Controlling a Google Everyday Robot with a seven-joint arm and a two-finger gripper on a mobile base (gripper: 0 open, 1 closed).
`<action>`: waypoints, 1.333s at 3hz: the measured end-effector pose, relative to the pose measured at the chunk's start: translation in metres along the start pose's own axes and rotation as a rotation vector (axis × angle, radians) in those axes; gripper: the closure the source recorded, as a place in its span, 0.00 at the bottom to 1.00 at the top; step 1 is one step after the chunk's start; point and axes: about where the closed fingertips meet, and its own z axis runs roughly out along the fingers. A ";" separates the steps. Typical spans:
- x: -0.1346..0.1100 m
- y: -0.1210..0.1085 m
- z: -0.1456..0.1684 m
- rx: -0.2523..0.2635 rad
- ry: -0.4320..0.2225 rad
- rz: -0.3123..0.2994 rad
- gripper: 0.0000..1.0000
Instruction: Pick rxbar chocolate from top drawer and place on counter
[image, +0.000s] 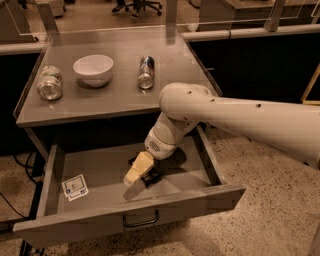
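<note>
The top drawer (125, 210) stands pulled open below the counter (110, 100). My gripper (138, 171) is down inside the drawer, near its middle, with the white arm reaching in from the right. A small dark object (151, 178), which looks like the rxbar chocolate, lies on the drawer floor right at the gripper's tip and is mostly hidden by it. I cannot tell whether the gripper touches it.
A white-and-blue square card (75, 187) lies in the drawer's left part. On the counter stand a white bowl (93, 69), a clear bottle on its side (50, 83) and a can on its side (146, 72). The drawer's front panel has a loop handle (141, 220).
</note>
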 end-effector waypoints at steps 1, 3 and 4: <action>0.001 0.001 0.008 -0.009 -0.010 0.016 0.00; 0.010 -0.003 0.020 -0.005 -0.096 0.089 0.00; 0.010 -0.003 0.020 -0.006 -0.096 0.090 0.00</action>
